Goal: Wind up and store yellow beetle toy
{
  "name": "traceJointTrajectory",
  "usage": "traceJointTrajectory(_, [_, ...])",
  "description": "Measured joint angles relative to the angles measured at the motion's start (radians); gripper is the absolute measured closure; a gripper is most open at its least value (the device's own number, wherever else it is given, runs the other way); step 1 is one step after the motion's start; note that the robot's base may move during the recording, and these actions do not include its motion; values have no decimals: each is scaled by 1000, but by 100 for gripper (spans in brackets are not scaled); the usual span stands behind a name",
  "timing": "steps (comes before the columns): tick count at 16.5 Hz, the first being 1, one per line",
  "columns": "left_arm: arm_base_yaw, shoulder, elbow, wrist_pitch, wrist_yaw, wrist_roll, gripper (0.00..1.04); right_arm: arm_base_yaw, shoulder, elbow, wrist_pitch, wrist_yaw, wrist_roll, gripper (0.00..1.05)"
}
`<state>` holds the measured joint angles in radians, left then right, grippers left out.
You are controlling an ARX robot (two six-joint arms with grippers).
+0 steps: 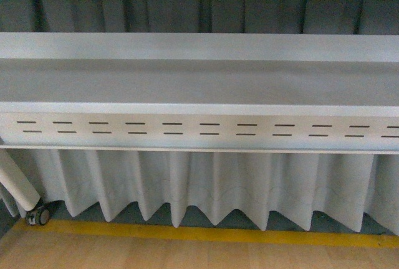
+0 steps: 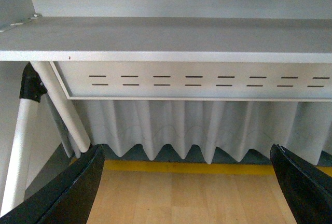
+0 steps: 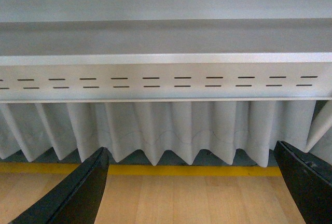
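The yellow beetle toy is out of view in all three views. My left gripper (image 2: 187, 182) is open and empty, its two black fingers wide apart over the wooden floor (image 2: 187, 198). My right gripper (image 3: 192, 182) is also open and empty, fingers wide apart over the same floor (image 3: 187, 198). Neither arm shows in the front view.
A grey metal shelf unit (image 1: 199, 82) with a slotted front panel (image 1: 199, 129) fills the front view. A white pleated curtain (image 1: 212, 182) hangs below it. A yellow floor stripe (image 1: 206, 233) runs along its foot. A white leg with a castor (image 1: 38, 214) stands at the left.
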<state>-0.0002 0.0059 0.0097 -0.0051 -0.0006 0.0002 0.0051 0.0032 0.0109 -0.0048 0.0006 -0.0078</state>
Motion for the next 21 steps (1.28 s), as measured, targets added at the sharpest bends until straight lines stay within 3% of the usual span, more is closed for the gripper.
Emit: traceJointTrajectory(21, [0, 0, 0, 0, 0, 0, 7, 0, 0, 0, 0, 0, 0, 7])
